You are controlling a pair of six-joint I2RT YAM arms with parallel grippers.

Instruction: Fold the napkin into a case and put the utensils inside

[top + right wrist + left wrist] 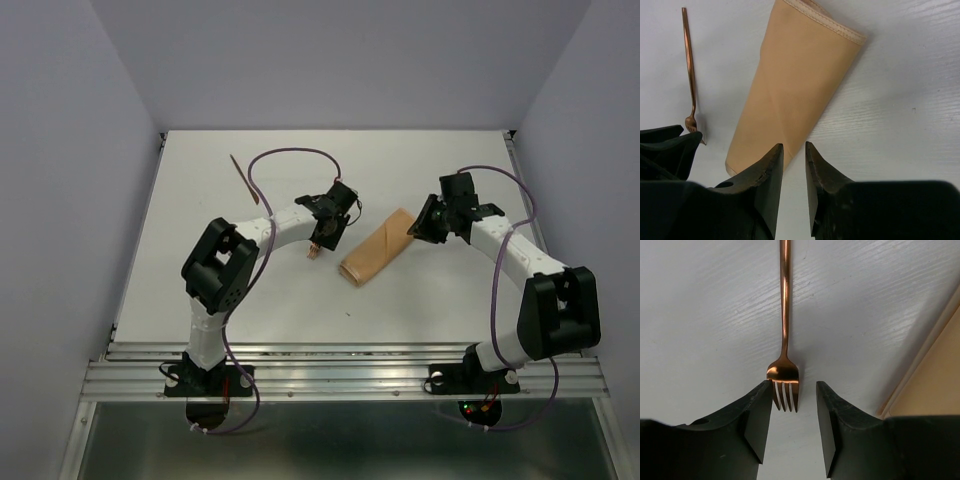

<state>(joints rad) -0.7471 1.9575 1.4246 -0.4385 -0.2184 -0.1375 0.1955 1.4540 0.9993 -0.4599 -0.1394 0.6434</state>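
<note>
The case lies folded just ahead of the right jaws, which stand slightly parted and empty. Picking up the fork is in hand: the left jaws, released, straddle its head and need to clench next.

Robotics laboratory work cell, seen from above. Two jointed arms, the left arm and the right arm, both of black housings and white links, stand bolted to a ribbed aluminium rail at the near edge of a flat white table; purple cables loop freely along each arm, and small red and green status lights glow at the right base. Plain pale walls enclose the table at the back and on both sides, forming a featureless booth
</note>
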